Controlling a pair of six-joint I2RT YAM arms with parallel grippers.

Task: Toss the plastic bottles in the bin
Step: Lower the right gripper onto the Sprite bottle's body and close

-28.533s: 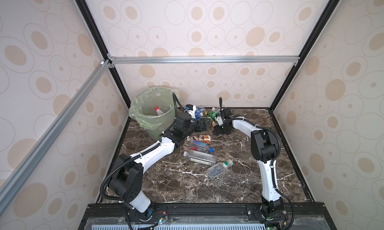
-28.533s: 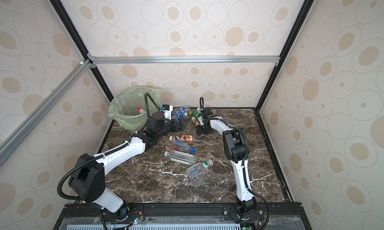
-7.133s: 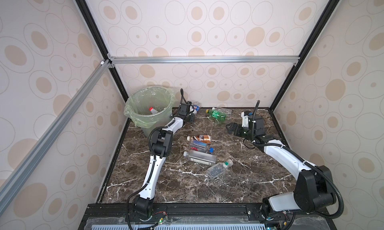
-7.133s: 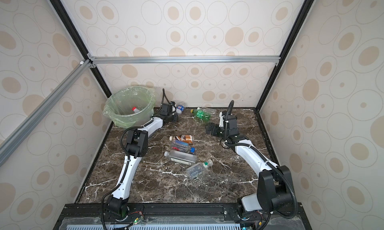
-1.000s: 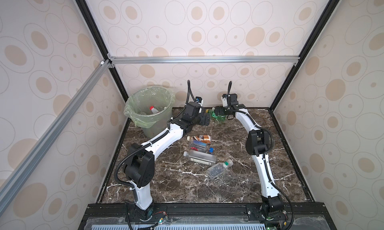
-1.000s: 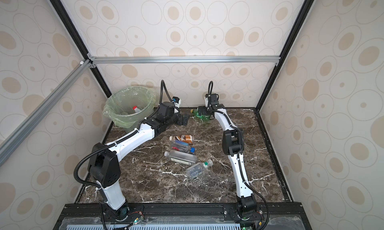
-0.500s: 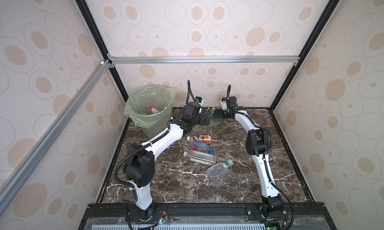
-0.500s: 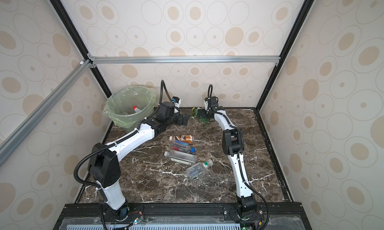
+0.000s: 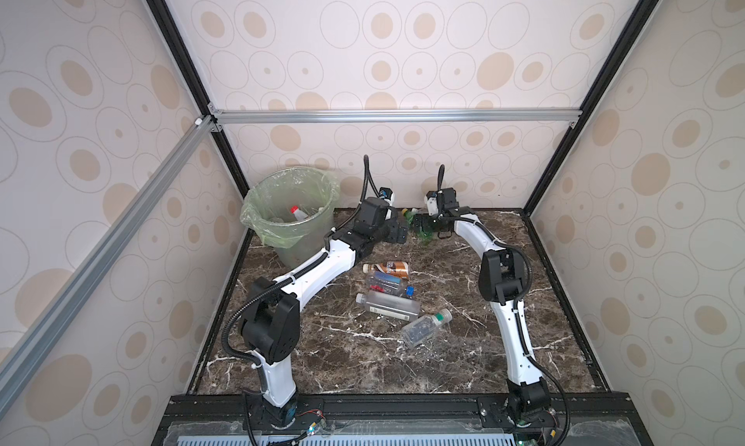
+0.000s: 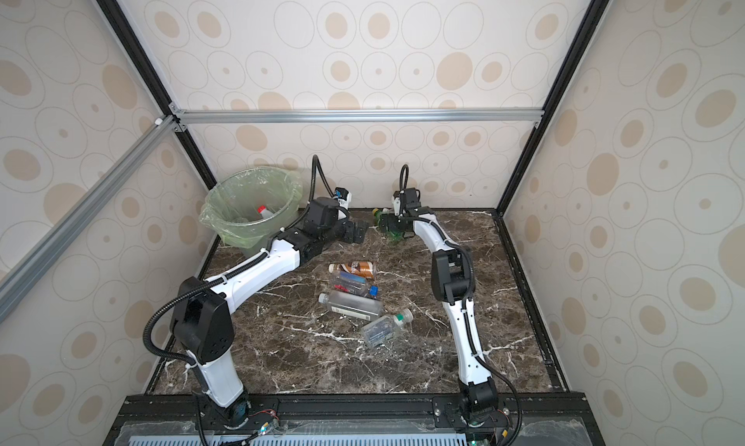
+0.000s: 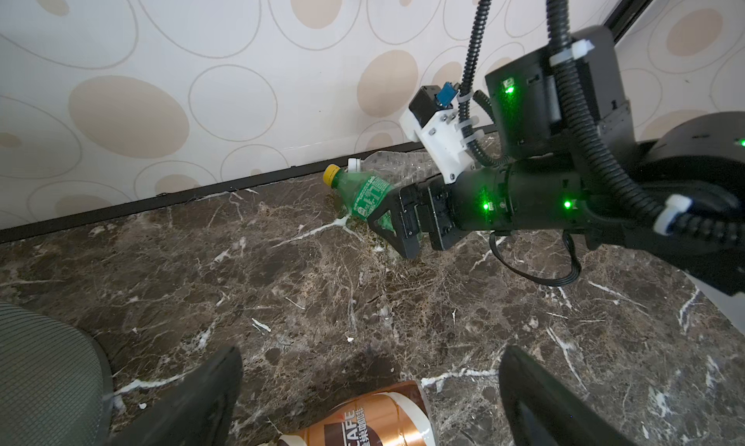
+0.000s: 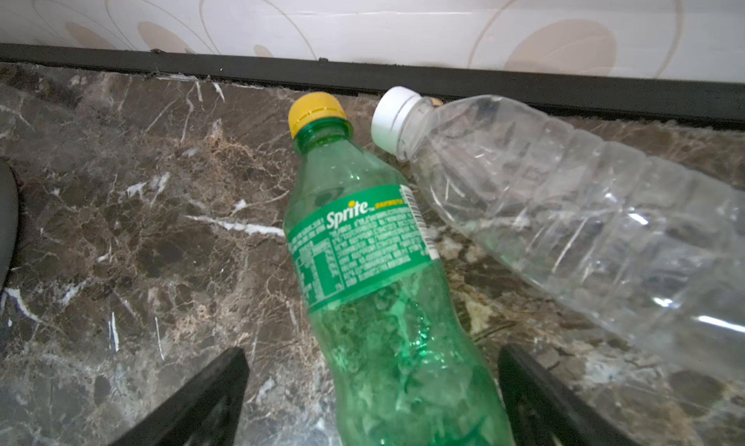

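A green plastic bottle (image 12: 363, 262) with a yellow cap lies on the marble floor by the back wall, between the spread fingers of my open right gripper (image 12: 371, 353), untouched. A clear bottle (image 12: 564, 206) with a white cap lies beside it. In both top views the right gripper (image 9: 419, 224) (image 10: 389, 224) hangs over the green bottle (image 9: 423, 234). My left gripper (image 9: 397, 234) (image 11: 371, 355) is open and empty, just right of the bin (image 9: 258, 222), above a brown-labelled bottle (image 11: 363, 420). The bin holds a red-capped bottle (image 9: 297, 212).
Mid-floor lies a cluster of bottles: the brown-labelled one (image 9: 387, 267), a blue-labelled one (image 9: 385, 280), a clear square one (image 9: 389, 305) and a clear green-capped one (image 9: 423, 327). Black frame rails and patterned walls close in the floor on three sides.
The right gripper has risen slightly and moved over the green bottle. The left arm has shifted a little and its gripper has turned. Both grippers stay open.
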